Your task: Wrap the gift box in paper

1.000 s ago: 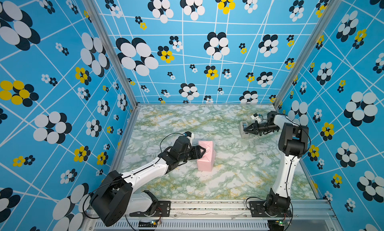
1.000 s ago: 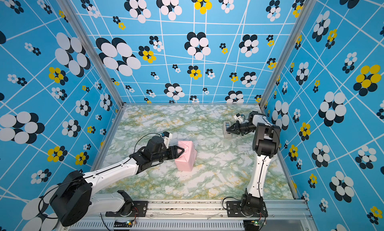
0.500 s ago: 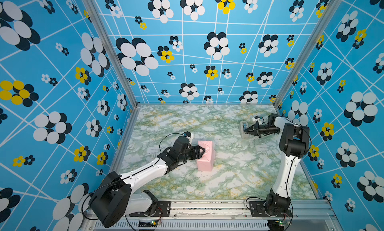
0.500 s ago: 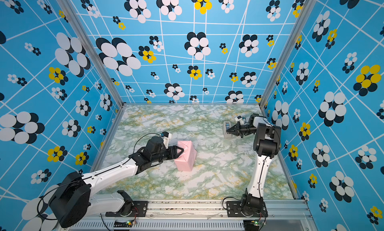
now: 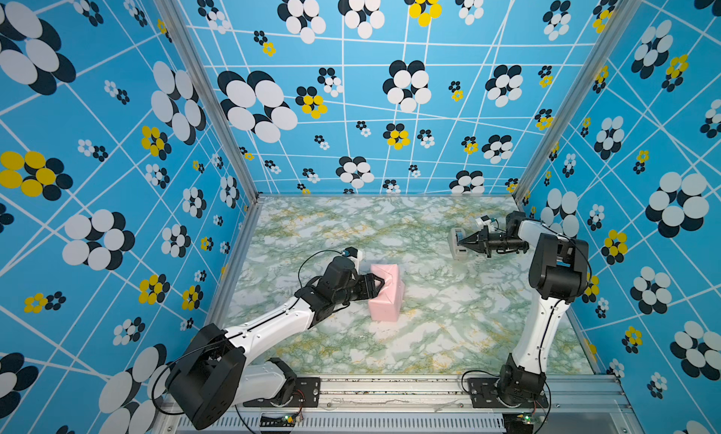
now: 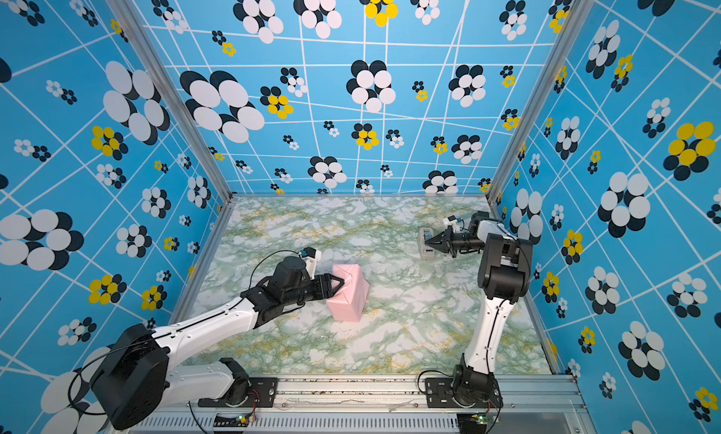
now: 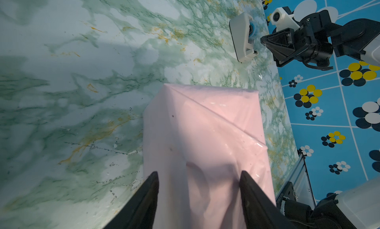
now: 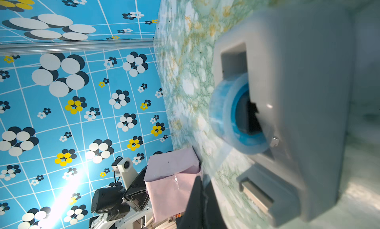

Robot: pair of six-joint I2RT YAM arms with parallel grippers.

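**Parcel braced while tape is fetched**

The marbled tabletop point(image 5: 429, 334) carries only two things. The pink paper point(image 5: 386, 295) encloses the gift box completely, so none of the box shows. This parcel stands near the middle of the tabletop and serves as the reference for everything else.

The left tool point(image 5: 378, 287) meets the parcel's end face, where the paper is folded into diagonal flaps. Its jaws are spread and released, not clamped. In the left wrist view both fingers point(image 7: 151, 188) lie against that face, close to its two side edges. I judge that they are there to press the folded end flat so it does not spring open before it is fastened.

The tape dispenser point(image 7: 241, 36), white-grey, sits well apart from the parcel, beyond its other end and towards the back wall. It is out of the way of the folding but within the other arm's reach.

The right tool point(image 5: 462, 241) is clenched, with its tips right at the dispenser. A blue-cored tape roll point(image 8: 230, 114) faces it. A faint clear band seems to run from the roll towards the tips, but I cannot tell whether tape is actually pinched.

The wrapping looks nearly done. Sealing the held end appears to be what remains.
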